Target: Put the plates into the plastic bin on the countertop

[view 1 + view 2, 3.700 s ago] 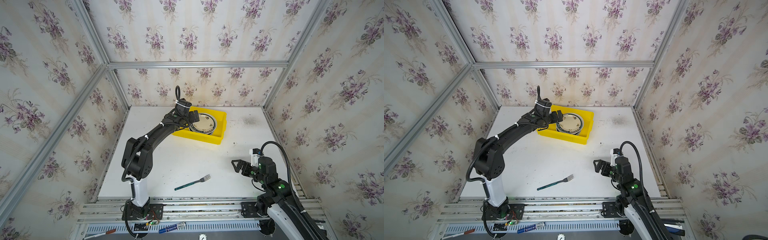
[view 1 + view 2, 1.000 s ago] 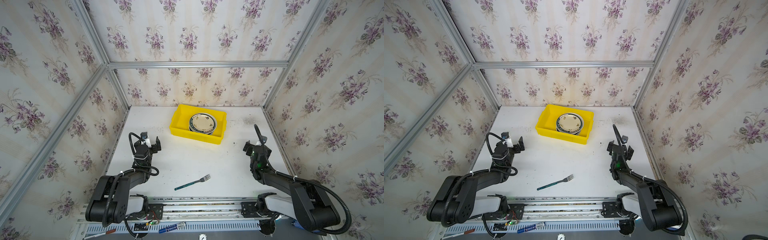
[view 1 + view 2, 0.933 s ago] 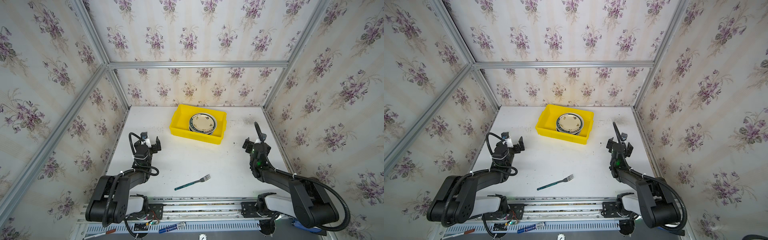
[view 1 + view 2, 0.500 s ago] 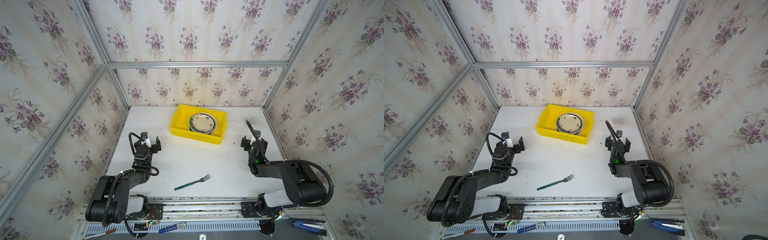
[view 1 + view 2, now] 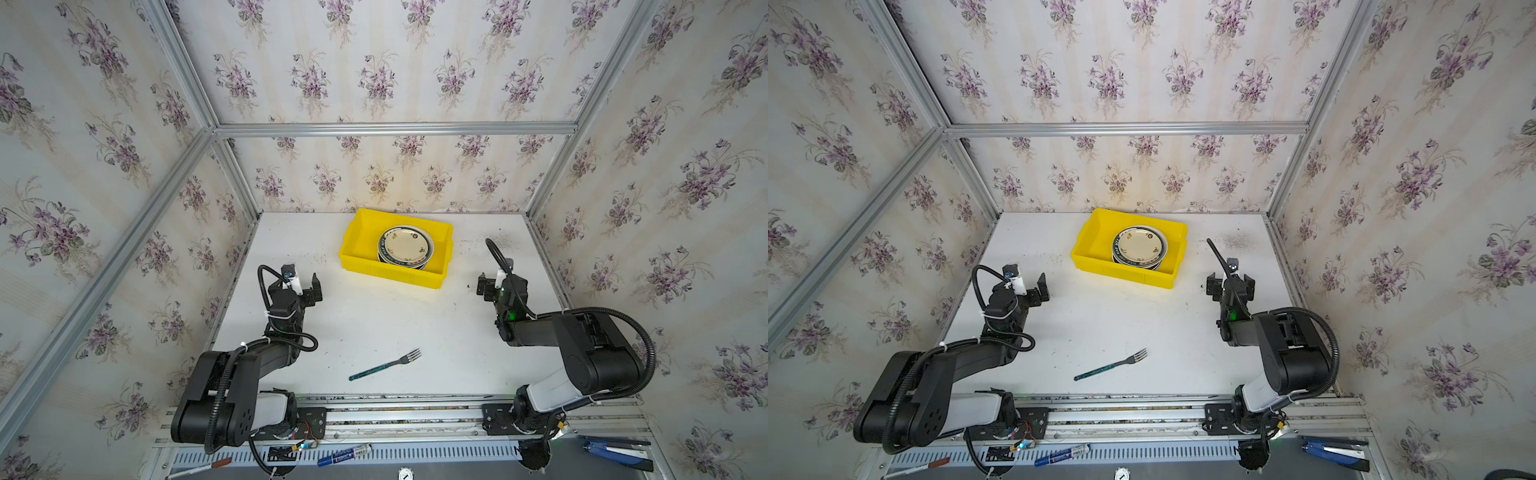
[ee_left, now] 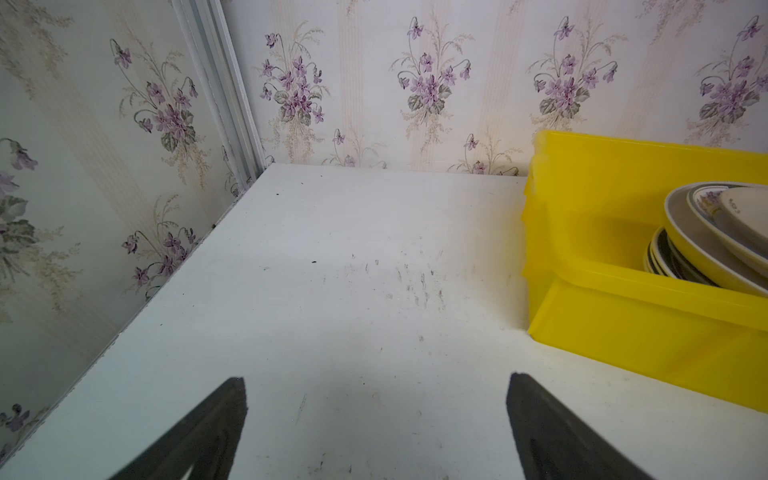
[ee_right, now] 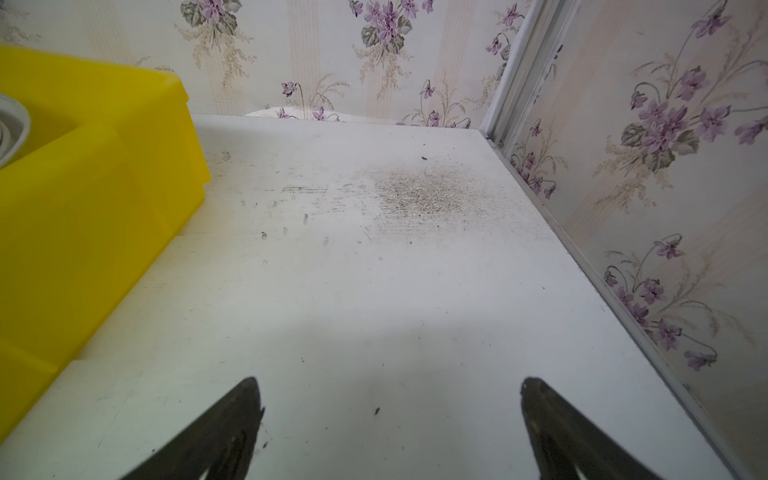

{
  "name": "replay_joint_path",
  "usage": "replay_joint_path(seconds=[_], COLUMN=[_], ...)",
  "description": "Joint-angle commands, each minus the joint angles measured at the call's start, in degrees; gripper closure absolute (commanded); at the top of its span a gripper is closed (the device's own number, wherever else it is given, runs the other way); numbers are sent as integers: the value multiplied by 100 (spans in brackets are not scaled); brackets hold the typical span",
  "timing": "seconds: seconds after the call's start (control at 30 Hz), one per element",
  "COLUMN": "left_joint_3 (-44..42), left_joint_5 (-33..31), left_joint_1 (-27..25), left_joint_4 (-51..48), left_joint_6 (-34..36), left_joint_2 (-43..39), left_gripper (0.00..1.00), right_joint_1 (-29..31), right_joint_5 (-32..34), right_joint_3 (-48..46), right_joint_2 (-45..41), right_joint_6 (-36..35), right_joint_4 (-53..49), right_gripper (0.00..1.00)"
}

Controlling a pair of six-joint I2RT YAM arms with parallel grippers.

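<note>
Presently the left arm [image 5: 232,374] and right arm [image 5: 590,353] sit folded low, jaws wide.

Was a lab robot cell mocked up homelike; floral wallpaper panels [image 5: 374,83] on aluminium framing [image 5: 395,128]; white countertop [image 5: 374,316]; slotted base rail [image 5: 395,415].

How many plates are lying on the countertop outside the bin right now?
0. All visible plates are stacked inside the bin, a cream one on top; only a fork lies on the countertop. The arms hide little.
</note>
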Motion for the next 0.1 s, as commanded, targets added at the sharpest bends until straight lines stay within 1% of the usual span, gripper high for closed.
replay_joint_path(seconds=[0.0,0.07], left_joint_3=[55,47], left_joint_5=[19,19], left_joint_1=[3,-1], left_joint_4=[163,163], left_joint_6=[76,73], left_joint_2=[15,-2], left_gripper=[0,0], right_joint_1=[-7,-5], right_joint_5=[-56,-78], right_joint_3=[10,55], right_joint_2=[63,-30], right_joint_6=[-6,48], right_joint_4=[295,48], right_gripper=[0,0])
